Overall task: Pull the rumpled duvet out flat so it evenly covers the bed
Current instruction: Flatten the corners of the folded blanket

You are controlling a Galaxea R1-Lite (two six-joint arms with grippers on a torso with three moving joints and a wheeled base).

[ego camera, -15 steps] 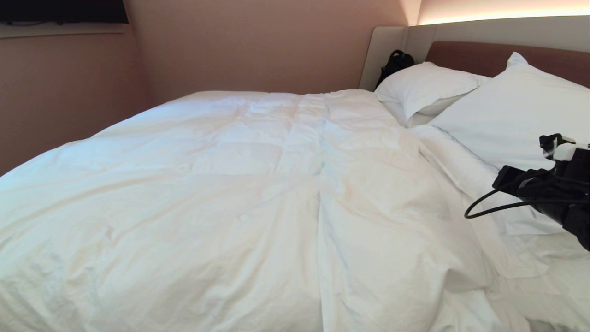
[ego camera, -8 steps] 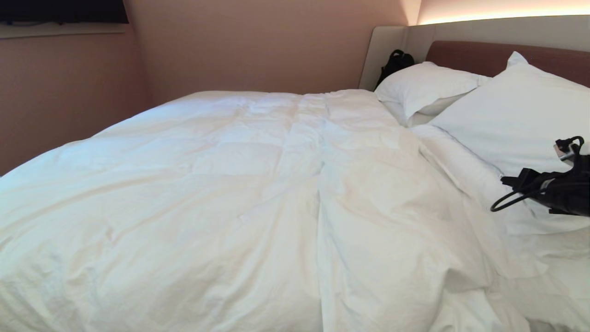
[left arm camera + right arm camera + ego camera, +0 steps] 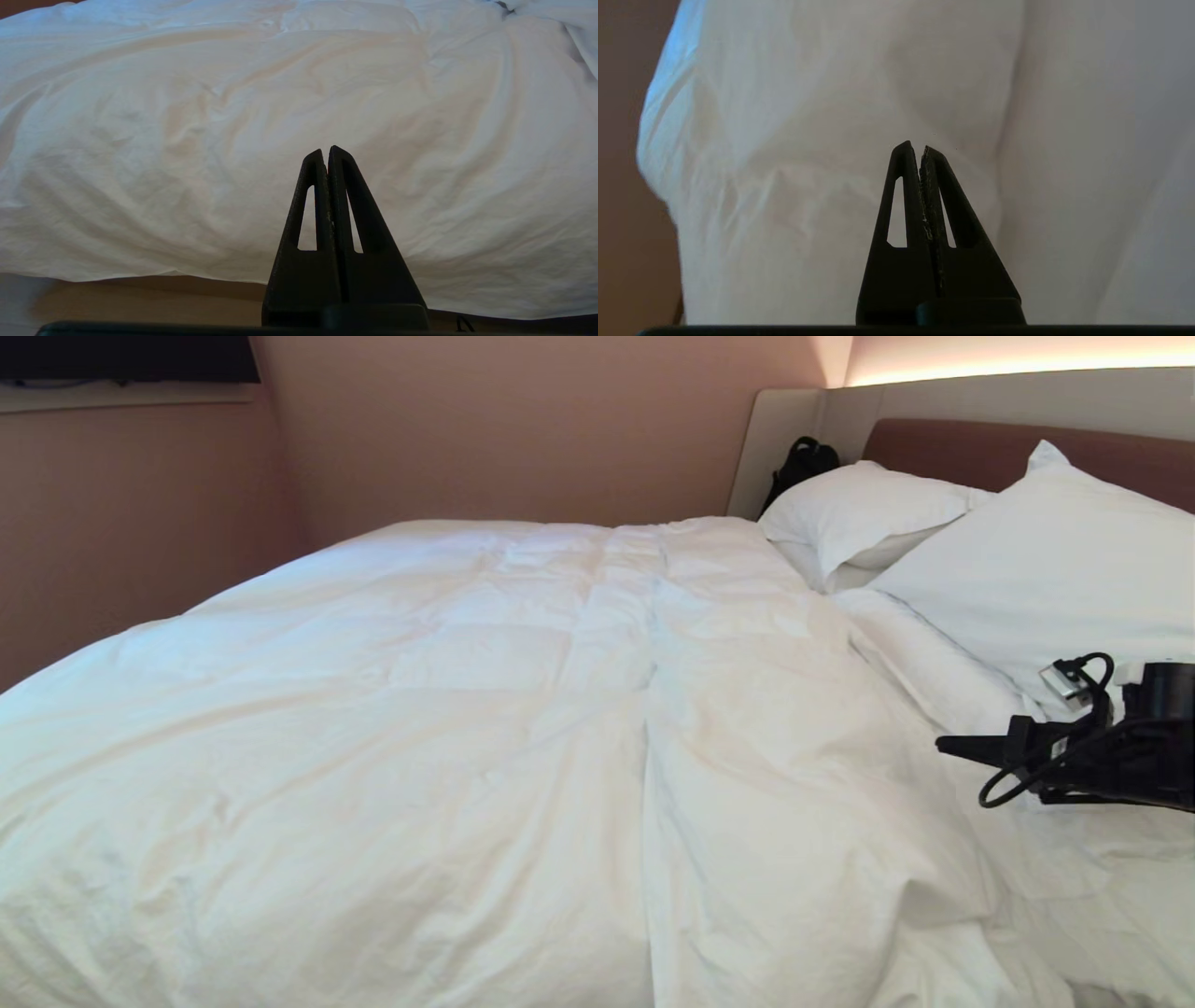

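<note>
The white puffy duvet [image 3: 485, 728] lies wrinkled over most of the bed [image 3: 943, 448], with a long crease down its middle and a bunched, turned-back edge near the pillows. At the right, my right gripper [image 3: 945, 745] hovers just over that bunched edge, fingers level, pointing left and shut on nothing. Its wrist view has the shut tips [image 3: 917, 147] in front of white cloth [image 3: 808, 140]. My left gripper [image 3: 325, 151] is outside the head view. It is shut and empty, facing the duvet's hanging side [image 3: 233, 116].
Two white pillows [image 3: 868, 509] [image 3: 1046, 560] lean on the brown headboard. A black bag [image 3: 801, 462] sits in the far corner behind them. A pinkish wall [image 3: 140, 523] runs along the bed's far side. Brown flooring [image 3: 140, 298] shows under the duvet's edge.
My right arm first drew back to the right, then dropped lower and swung its shut fingers out to the left over the bunched edge. The duvet has not moved.
</note>
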